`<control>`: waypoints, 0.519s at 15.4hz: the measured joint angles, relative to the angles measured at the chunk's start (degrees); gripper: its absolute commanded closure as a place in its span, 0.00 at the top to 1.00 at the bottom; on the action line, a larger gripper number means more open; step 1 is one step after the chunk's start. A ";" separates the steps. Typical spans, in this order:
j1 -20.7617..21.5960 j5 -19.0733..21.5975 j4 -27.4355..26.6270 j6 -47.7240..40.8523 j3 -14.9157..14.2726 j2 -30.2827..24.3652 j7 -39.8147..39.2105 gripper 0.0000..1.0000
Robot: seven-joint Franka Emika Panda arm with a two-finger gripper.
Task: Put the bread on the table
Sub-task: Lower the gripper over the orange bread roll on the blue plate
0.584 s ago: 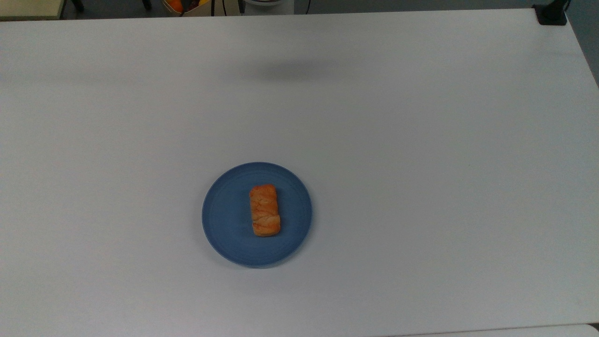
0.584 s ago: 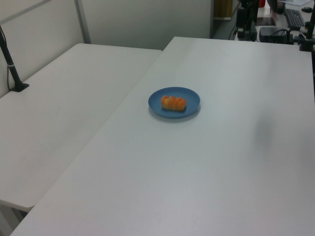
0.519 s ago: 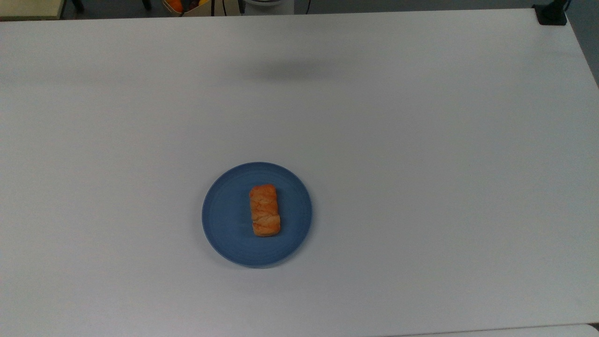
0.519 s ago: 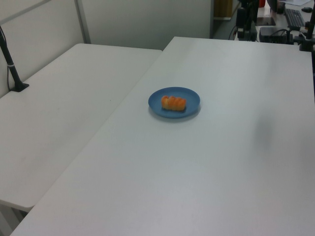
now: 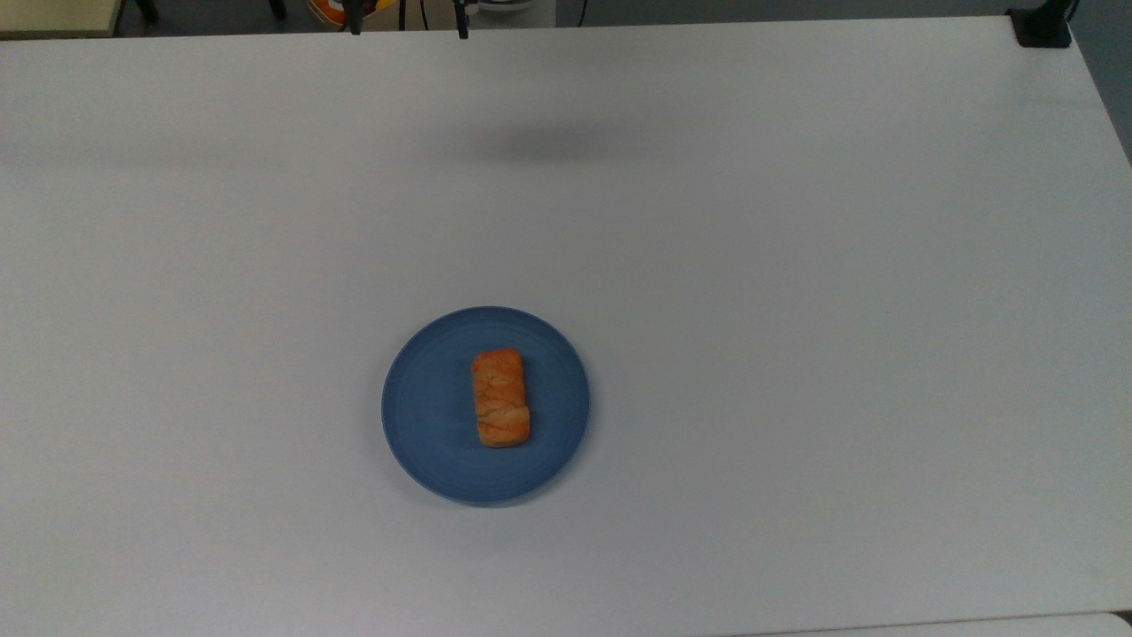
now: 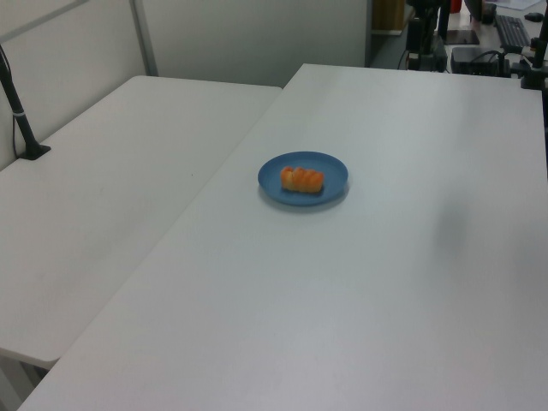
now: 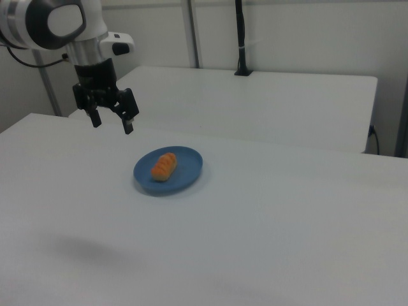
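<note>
My gripper [image 7: 112,121] hangs in the air with its two black fingers [image 7: 95,117] spread apart and nothing between them, pointing down at the table [image 7: 287,223]. In the right view the bread [image 7: 164,166] lies below my fingers and off toward the right view's right, well apart from them. It rests on the blue plate [image 7: 189,172], lengthwise across the middle, orange-brown with a ridged top. In the top view my fingertips [image 5: 354,26] just poke in at the upper edge, and the bread [image 5: 500,397] sits far down from them on the plate [image 5: 424,416], its long side running up and down the top view. A soft grey shadow [image 5: 557,137] falls on the table [image 5: 840,310] between my fingertips and the plate. In the left view the bread [image 6: 302,179] lies on the plate [image 6: 332,175], on the table [image 6: 385,300]. I can read no writing or labels on the bread, the plate or my gripper
</note>
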 measured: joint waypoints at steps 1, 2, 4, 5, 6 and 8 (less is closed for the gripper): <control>0.01 0.02 0.13 2.06 0.14 0.86 -0.25 1.00; 0.07 0.02 0.73 5.05 0.38 2.99 -0.33 1.00; 0.35 0.03 2.07 10.21 0.65 6.83 -0.37 1.00; 0.64 0.03 2.72 13.59 0.69 8.99 -0.37 1.00; 1.19 0.03 3.33 17.43 0.79 11.59 -0.37 1.00; 2.32 0.03 3.79 21.70 0.84 14.61 -0.37 1.00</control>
